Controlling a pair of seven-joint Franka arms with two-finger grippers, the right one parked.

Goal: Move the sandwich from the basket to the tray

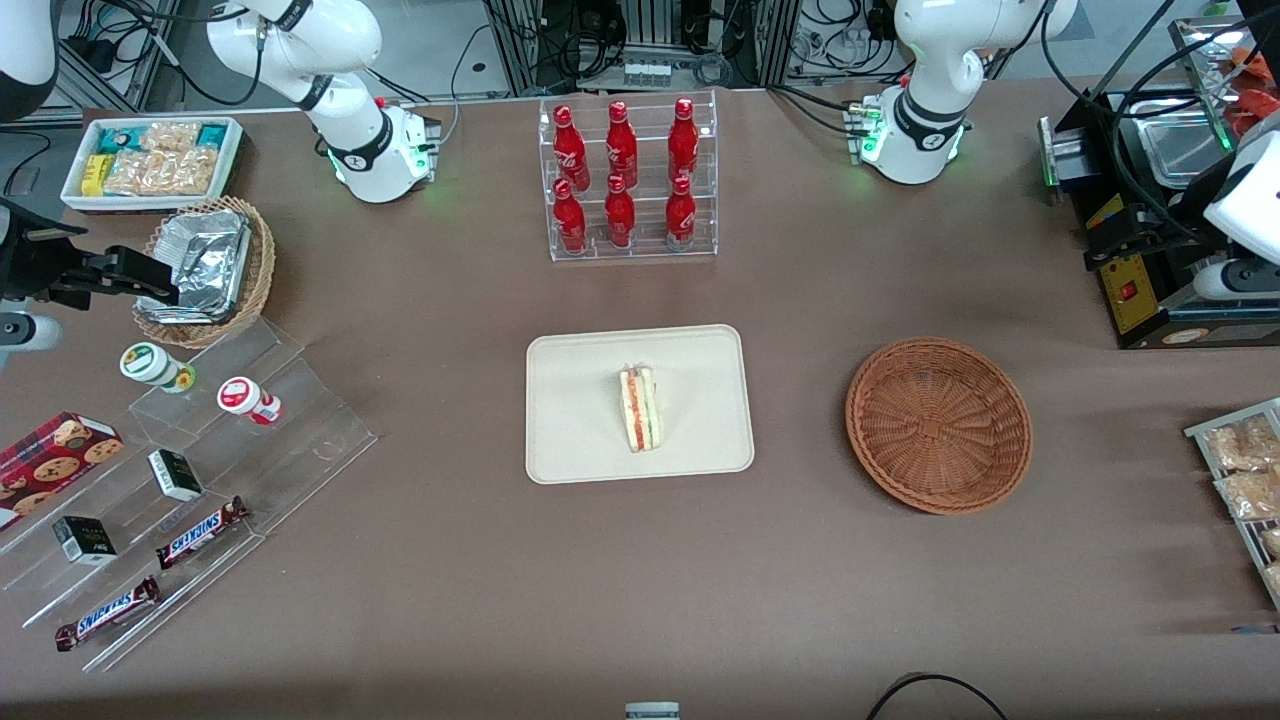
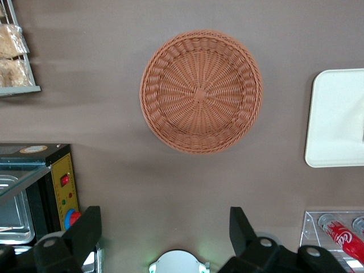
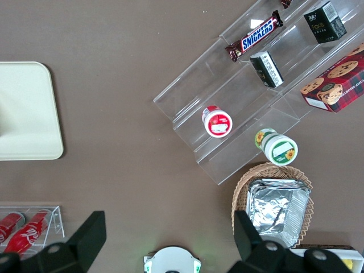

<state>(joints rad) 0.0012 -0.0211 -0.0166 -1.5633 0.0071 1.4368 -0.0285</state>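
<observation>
Brown counter (image 1: 700, 600) carries every item shown. Cream tray (image 1: 575, 420) lies at its centre, nearer the front camera than the rack of red bottles (image 1: 628, 180). Reddish wicker basket (image 1: 938, 424) sits beside the tray, toward the working arm's end, holding nothing. Sandwich (image 1: 640, 408) rests on the tray's middle, its filling layers facing up. Left arm's tool (image 2: 165, 227) hovers high above the counter near the basket, fingers (image 2: 85, 227) spread wide and holding nothing.
</observation>
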